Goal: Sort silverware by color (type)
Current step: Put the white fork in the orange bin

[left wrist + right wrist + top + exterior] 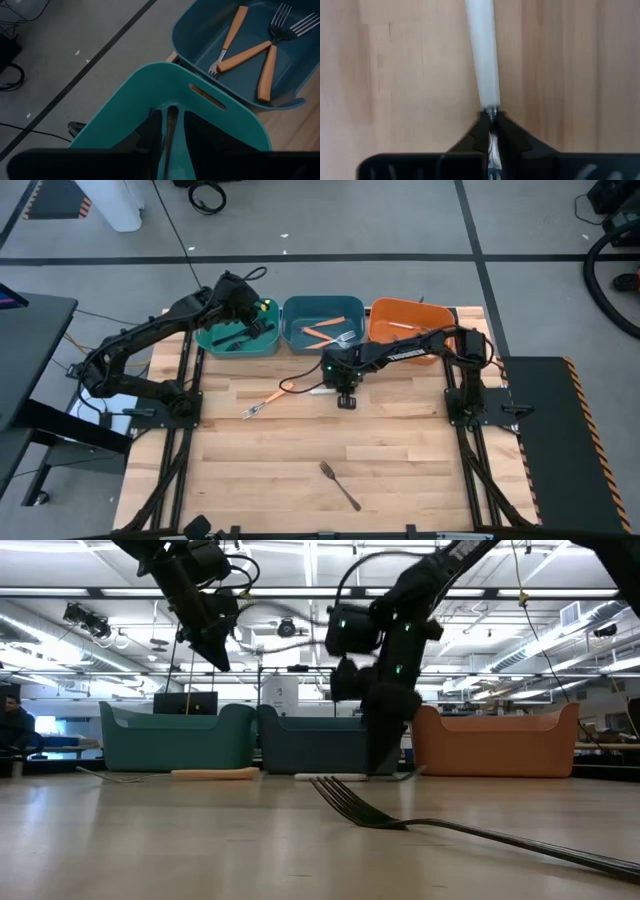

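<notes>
My right gripper (345, 398) stands on the table in front of the middle bin. It points steeply down and is shut on a white-handled utensil (482, 50) that lies on the wood. My left gripper (243, 315) hangs over the teal bin (215, 338), with nothing between its fingers. Black pieces lie in that bin. An orange-handled fork (265, 402) lies flat left of the right gripper. A dark fork (340, 485) lies near the table's front edge. My left gripper has nothing between its two fingers, slanting down over the teal bin. A thin dark utensil lies in the bin, below the fingers. The pads do not meet it. My right gripper pinches the white-handled utensil between its two fingertips (481, 127), where the white handle ends and the metal neck (491, 114) begins. The fingers come from above, pointing steeply down. The white handle runs away from them, flat on the table.
Three bins stand in a row at the far edge: the teal bin, a dark blue bin (300, 340) holding orange-handled forks (245, 55), and an orange bin (385, 330). Bare wood lies between the bins and the dark fork.
</notes>
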Controlling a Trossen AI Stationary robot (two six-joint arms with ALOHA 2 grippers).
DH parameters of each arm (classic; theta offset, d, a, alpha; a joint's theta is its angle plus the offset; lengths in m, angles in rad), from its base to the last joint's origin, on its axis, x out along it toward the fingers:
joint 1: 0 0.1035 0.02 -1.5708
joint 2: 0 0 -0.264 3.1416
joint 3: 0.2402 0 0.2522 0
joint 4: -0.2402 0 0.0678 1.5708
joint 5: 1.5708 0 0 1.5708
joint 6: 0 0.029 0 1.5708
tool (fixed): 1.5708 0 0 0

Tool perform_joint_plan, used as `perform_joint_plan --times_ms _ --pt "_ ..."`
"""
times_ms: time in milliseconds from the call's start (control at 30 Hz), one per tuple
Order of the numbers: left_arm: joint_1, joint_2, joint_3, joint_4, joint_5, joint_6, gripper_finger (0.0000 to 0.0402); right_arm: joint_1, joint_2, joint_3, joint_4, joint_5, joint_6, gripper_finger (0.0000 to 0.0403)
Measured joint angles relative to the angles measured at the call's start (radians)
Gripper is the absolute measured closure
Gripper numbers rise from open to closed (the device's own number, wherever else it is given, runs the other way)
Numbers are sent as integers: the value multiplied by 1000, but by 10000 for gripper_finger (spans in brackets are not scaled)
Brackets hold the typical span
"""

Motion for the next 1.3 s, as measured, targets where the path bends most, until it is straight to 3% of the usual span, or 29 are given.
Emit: perform_joint_plan --times_ms 367,733,933,1300 --pt "0 0 0 0 0 0 310 -33 -131 41 -55 3 52 397" --pt "0 0 0 5 0 1 310 -1 -78 39 3 -75 205 348" --pt "0 0 0 5 0 1 310 35 -69 40 38 -1 311 315" --pt "0 0 0 5 0 33 310 36 35 40 64 34 424 311"
